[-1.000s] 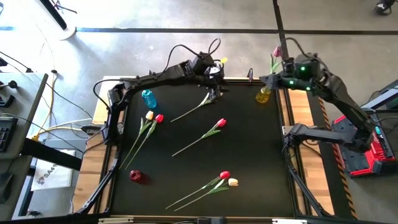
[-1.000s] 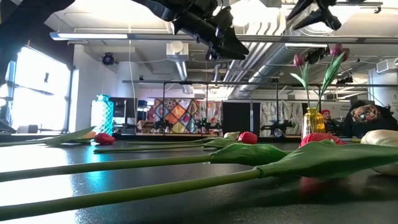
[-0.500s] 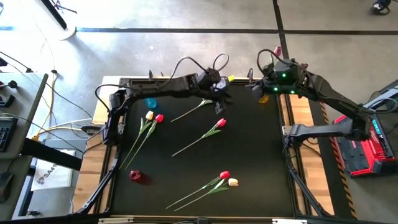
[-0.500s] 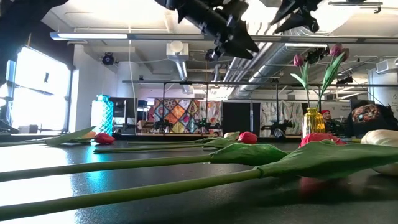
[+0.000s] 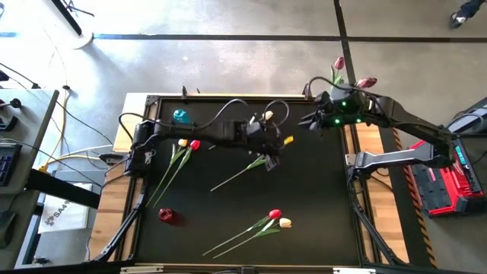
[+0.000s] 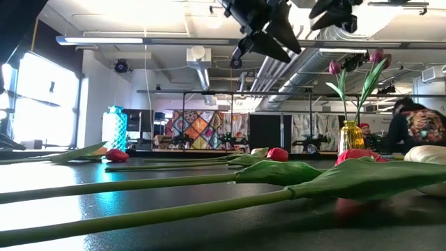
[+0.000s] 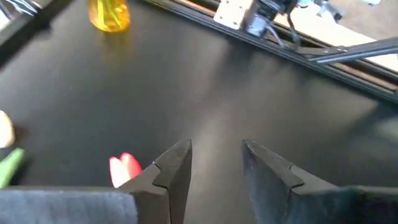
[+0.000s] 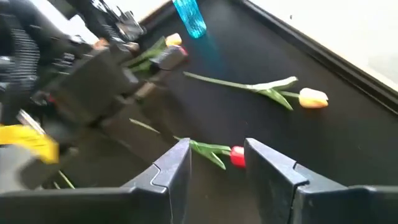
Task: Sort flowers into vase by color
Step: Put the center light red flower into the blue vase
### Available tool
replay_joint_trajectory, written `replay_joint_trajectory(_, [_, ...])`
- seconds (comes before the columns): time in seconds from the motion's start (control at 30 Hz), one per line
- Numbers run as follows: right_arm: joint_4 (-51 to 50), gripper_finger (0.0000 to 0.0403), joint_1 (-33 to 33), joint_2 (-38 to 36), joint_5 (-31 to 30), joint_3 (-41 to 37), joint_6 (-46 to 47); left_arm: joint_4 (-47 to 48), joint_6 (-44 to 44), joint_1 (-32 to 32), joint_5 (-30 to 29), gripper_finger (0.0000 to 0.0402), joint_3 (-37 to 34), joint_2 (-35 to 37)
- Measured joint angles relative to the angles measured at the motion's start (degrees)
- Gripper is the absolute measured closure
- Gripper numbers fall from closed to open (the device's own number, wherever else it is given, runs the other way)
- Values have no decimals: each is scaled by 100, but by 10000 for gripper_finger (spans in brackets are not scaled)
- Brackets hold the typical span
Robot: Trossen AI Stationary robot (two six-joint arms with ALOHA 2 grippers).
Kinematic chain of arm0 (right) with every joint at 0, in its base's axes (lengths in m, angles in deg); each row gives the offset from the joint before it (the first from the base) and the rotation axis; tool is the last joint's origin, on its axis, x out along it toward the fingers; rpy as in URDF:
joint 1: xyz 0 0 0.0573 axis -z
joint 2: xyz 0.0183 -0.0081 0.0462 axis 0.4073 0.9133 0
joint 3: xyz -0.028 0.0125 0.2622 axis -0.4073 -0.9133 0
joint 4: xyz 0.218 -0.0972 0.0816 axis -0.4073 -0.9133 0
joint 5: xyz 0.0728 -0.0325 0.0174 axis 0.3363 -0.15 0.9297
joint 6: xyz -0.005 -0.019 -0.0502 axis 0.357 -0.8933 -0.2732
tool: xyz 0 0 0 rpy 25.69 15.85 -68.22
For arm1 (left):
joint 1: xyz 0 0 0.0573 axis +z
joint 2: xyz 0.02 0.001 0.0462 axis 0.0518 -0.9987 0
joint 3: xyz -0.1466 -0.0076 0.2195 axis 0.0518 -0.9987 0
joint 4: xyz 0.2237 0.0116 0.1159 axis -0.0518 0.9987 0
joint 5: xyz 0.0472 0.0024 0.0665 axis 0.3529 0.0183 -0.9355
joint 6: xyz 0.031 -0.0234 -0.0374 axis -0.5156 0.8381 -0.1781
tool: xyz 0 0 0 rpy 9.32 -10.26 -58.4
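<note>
Several tulips lie flat on the black table (image 5: 319, 198). My left gripper (image 7: 214, 146) hovers open above the middle of the table, and the head of a red tulip (image 7: 124, 168) shows just beside one finger; its stem (image 5: 228, 179) runs toward the near left. My right gripper (image 8: 214, 144) hangs open in the air at the far right (image 5: 307, 122), over the yellow vase (image 6: 350, 136), which holds pink tulips (image 5: 338, 65). A cream tulip (image 8: 313, 98) lies at the far middle. A blue vase (image 5: 180, 116) stands far left and a red vase (image 5: 166, 215) near left.
A cream and red tulip pair (image 5: 189, 144) lies at the left, stems toward the near left. Another red and cream pair (image 5: 280, 219) lies near the front edge. A raised frame (image 5: 354, 175) edges the table. A person (image 6: 418, 125) moves in the room behind.
My left gripper has swung from the table's far edge toward its middle, coming over the red tulip's head, and has rolled as it went. My right gripper has drifted a little toward the near left from above the yellow vase and has rolled. The flowers have stayed put.
</note>
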Motion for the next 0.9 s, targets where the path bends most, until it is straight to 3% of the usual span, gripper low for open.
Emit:
replay_joint_trajectory(0.27, [-621, 265, -606, 0, -232, -1, 323, 346, 667, -522, -225, 292, 0, 0])
replay_joint_trajectory(0.5, [-799, 265, -1606, -4, -1188, -67, 840, 1452, 1045, -1055, -391, 298, 0, 0])
replay_joint_trajectory(0.7, [-571, 265, -2283, -2, -1570, -738, 1705, 1902, 1221, -1223, -209, 306, 0, 0])
replay_joint_trajectory(0.9, [368, 265, -2869, 0, -1646, -1627, 2573, 2236, 1227, -1248, 8, 312, 0, 0])
